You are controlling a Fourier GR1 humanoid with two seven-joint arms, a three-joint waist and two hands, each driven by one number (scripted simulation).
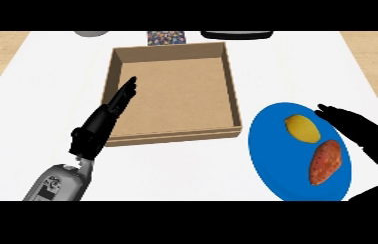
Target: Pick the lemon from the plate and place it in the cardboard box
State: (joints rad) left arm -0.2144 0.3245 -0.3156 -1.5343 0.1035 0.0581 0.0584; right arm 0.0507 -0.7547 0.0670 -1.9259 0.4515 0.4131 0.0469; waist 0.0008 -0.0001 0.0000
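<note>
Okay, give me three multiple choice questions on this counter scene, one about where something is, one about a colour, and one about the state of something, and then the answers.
1. Where does the lemon lie?
A. in the cardboard box
B. on the plate, beside the reddish-orange food
C. on the bare counter

2. What colour is the plate?
A. blue
B. white
C. green

3. How does the left hand stand?
A. curled round the lemon
C. pressed flat on the plate
B. open, fingers straight, over the box's left wall

Answers:
1 B: the lemon rests on the plate's upper part, with the reddish-orange food just below it, and the cardboard box holds nothing.
2 A: the plate's bare surface shows blue around both foods.
3 B: the straight fingers point up over the box's left wall and hold nothing. The right hand is the one at the plate.
</note>
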